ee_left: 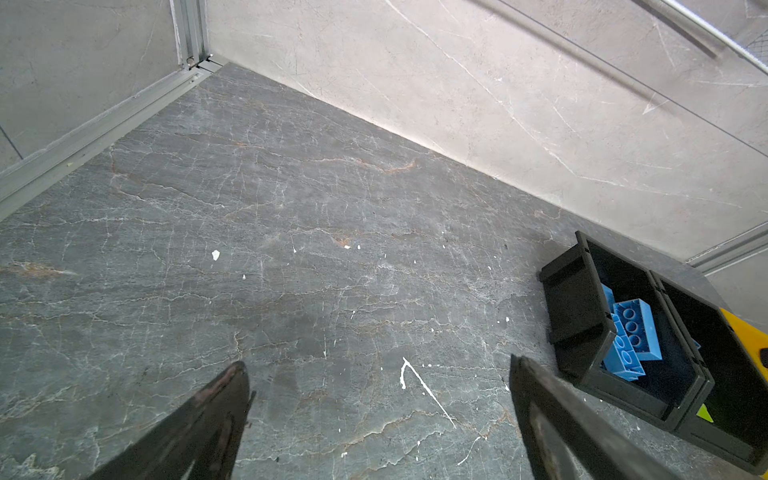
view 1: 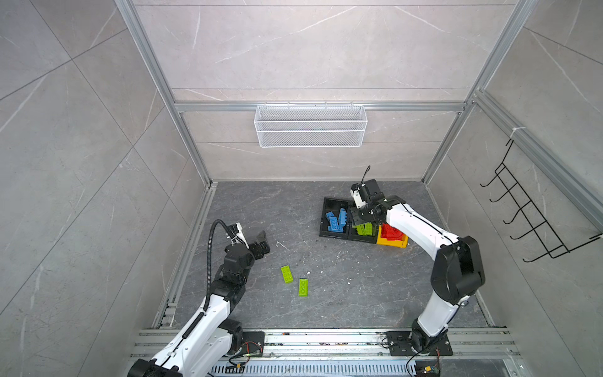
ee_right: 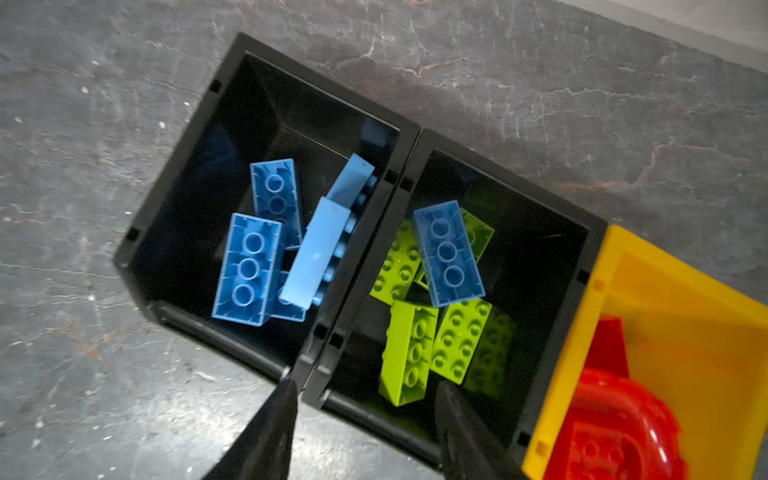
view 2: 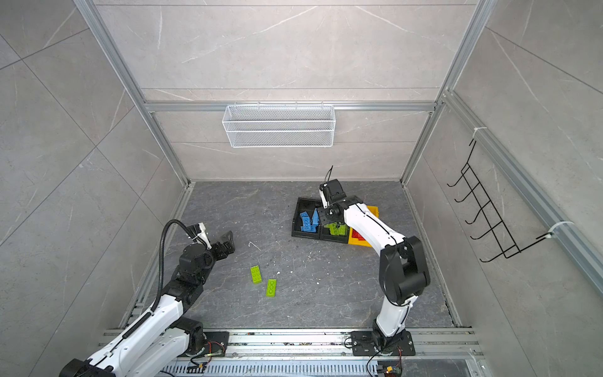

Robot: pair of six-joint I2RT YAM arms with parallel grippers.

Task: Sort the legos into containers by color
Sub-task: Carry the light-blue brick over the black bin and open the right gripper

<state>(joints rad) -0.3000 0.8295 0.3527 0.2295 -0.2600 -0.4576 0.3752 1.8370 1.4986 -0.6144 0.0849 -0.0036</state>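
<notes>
Right pincer point(ee_right: 368, 395): released, empty, over the middle black bin point(ee_right: 515, 187) — I see a blue brick point(ee_right: 449, 253) atop the green legos point(ee_right: 457, 345) there. Left pincer point(ee_left: 378, 363): released, empty. Two loose green bricks point(view 1: 286, 274) lie on the counter point(view 1: 359, 293), lower centre of frame.

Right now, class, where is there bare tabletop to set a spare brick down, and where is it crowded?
Free: the far-left stretch between the left fingers and the back wall; the near-right stretch between the two loose green bricks and the right arm's base. Crowded: the far right, where three bins sit side by side under the right fingers.
</notes>
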